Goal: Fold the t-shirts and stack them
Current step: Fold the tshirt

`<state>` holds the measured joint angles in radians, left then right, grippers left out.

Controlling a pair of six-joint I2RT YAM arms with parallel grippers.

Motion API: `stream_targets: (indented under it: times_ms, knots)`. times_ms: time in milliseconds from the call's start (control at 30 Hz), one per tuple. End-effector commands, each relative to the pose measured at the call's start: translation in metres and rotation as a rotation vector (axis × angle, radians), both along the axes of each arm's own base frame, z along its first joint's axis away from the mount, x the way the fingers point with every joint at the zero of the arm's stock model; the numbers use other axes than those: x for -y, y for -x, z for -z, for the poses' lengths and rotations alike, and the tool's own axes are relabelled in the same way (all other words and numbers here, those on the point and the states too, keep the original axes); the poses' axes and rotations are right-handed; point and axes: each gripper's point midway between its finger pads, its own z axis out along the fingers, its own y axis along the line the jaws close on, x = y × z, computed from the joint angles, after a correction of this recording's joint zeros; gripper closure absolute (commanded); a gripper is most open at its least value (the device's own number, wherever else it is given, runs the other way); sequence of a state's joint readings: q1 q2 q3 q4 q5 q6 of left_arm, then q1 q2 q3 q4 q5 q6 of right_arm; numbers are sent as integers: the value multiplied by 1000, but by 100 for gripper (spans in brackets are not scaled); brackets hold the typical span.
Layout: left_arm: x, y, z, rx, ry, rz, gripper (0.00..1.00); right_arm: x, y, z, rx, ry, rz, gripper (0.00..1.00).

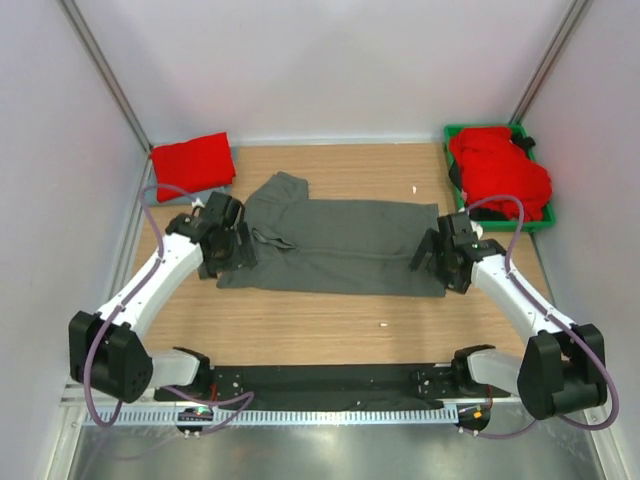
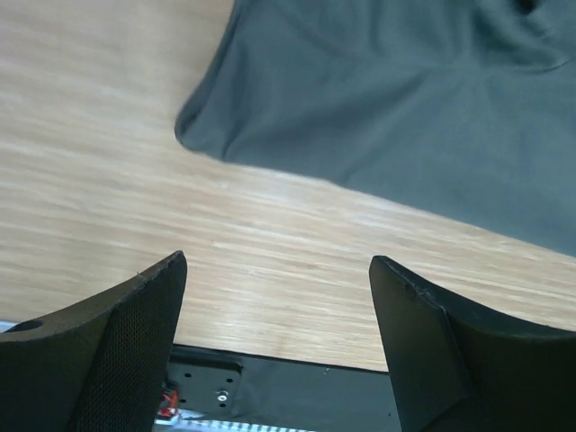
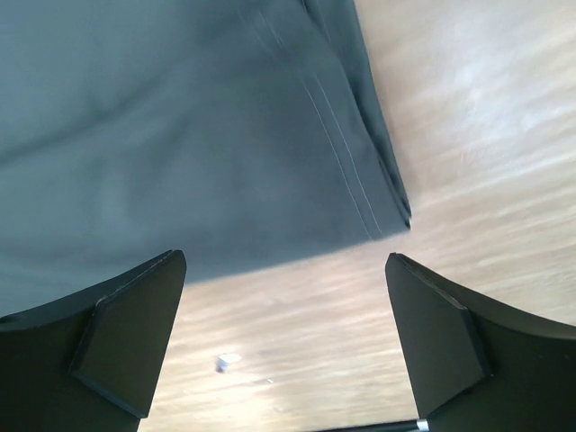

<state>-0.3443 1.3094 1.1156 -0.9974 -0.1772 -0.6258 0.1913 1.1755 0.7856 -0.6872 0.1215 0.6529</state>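
You've got a matt charcoal cloth shirt (image 1: 340, 250); table (image 1: 330, 325) is smooth pale wood grain; bin (image 1: 449, 135) is green plastic.

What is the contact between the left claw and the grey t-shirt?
Apart. In the left wrist view, bare table separates the open left claw from the grey t-shirt.

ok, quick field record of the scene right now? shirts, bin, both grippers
grey t-shirt: lying flat across the middle of the table, collar end toward the left arm
left gripper: open, empty, at the shirt's left end
right gripper: open, empty, at the shirt's right end, by the hem corner
folded red t-shirt: far-left corner of the table
green bin: far-right corner
red t-shirts: heaped unfolded in the bin
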Motion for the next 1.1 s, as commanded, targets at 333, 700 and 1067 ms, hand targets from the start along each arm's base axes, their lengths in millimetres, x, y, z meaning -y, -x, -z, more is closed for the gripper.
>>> stream_targets:
  times_ms: [333,700,1067]
  knots:
    - [-16,-8,53,150,61,-306,11,9,8,33,-2,-157,58,1]
    - [-34,-12,82,206,32,-427,12,31,12,48,-14,-162,157,13]
    - [-34,-18,105,197,19,-444,26,28,9,64,-30,-189,194,50]
